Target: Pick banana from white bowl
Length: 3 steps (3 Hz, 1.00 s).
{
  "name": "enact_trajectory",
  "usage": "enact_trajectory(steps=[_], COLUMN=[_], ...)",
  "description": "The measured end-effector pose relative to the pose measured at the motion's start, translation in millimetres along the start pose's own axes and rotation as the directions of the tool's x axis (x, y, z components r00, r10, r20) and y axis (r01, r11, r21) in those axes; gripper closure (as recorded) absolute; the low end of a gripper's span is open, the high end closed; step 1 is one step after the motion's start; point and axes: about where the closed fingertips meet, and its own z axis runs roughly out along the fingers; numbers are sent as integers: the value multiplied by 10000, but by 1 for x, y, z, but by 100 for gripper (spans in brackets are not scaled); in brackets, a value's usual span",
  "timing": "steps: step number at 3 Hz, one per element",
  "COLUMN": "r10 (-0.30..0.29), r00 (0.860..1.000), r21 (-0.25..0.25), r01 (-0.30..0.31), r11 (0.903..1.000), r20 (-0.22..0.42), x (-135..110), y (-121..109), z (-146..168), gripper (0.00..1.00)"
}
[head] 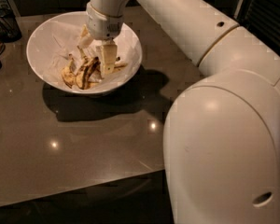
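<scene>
The white bowl (pixel 46 36), lined with crumpled white paper, stands at the back left of the dark table. Several overripe bananas lie in its bottom. The longest, dark-streaked banana (pixel 87 70) curves through the middle of the pile. My gripper (pixel 95 56) reaches straight down into the bowl from the white arm above and stands open. One pale finger (pixel 107 59) is down at the right of the banana, and the other (pixel 84 37) is higher at its left. The gripper holds nothing.
A smaller, yellower banana (pixel 67 76) lies left of the streaked one. Dark wire-like objects (pixel 2 22) stand at the table's far left edge. My bulky white arm (pixel 224 125) fills the right side of the view. The table's front edge (pixel 84 190) runs near the bottom.
</scene>
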Motion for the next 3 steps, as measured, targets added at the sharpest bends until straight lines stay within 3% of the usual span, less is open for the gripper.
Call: enact_trajectory(steps=[1,2,3], r10=[88,190,322], r00=[9998,9994,9994], r21=[-229,-333,-407], r01=[-83,-181,-316], r11=[9997,9993,9987], r20=[202,275,159], x=[-2,-3,-3], y=[6,9,13], z=[12,19,23], gripper=[26,41,64])
